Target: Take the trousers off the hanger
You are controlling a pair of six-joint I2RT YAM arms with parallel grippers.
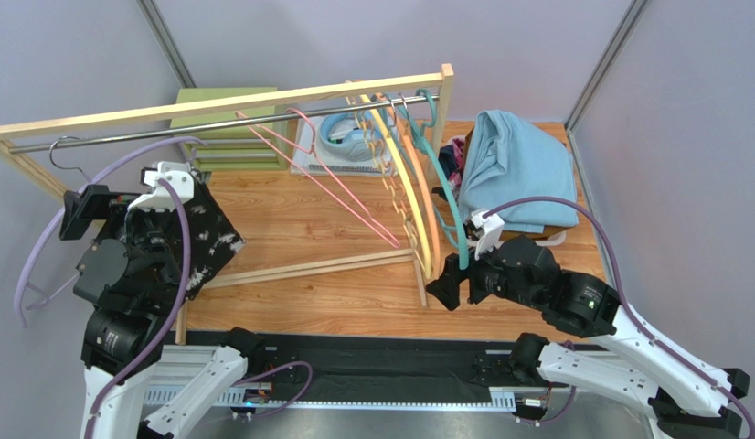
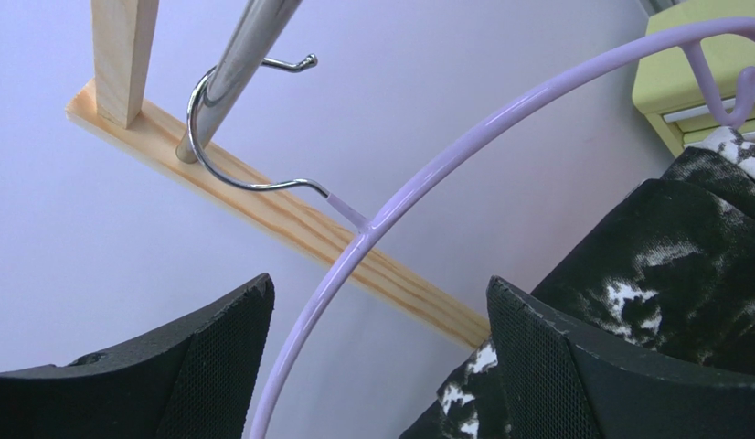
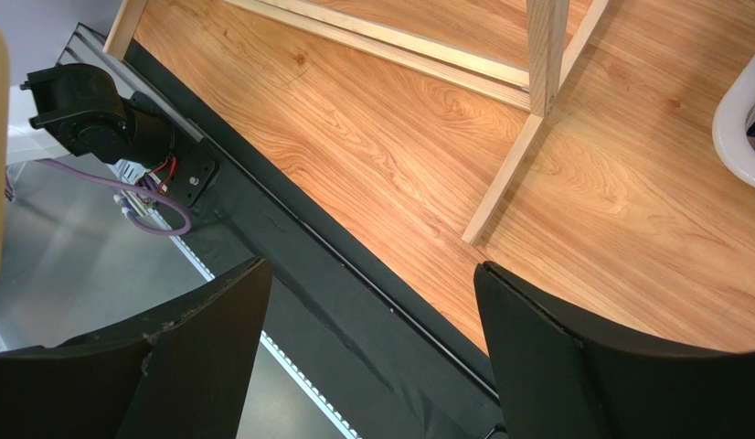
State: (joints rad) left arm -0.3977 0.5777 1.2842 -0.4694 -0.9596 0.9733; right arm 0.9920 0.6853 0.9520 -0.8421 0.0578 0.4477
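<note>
Left wrist view: speckled trousers [image 2: 683, 265] hang beside the left tool [image 2: 379, 285], wide open, gripping nothing.

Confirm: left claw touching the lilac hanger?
Apart. Left wrist view: the lilac hanger passes between the open left claw's fingers, with background visible on both sides.

1 wooden rack [image 1: 217, 102], 1 lavender hanger [image 2: 365, 230], 1 pink hanger [image 1: 354, 194], 1 teal hanger [image 1: 450, 212], 1 speckled trousers [image 1: 212, 233].
</note>
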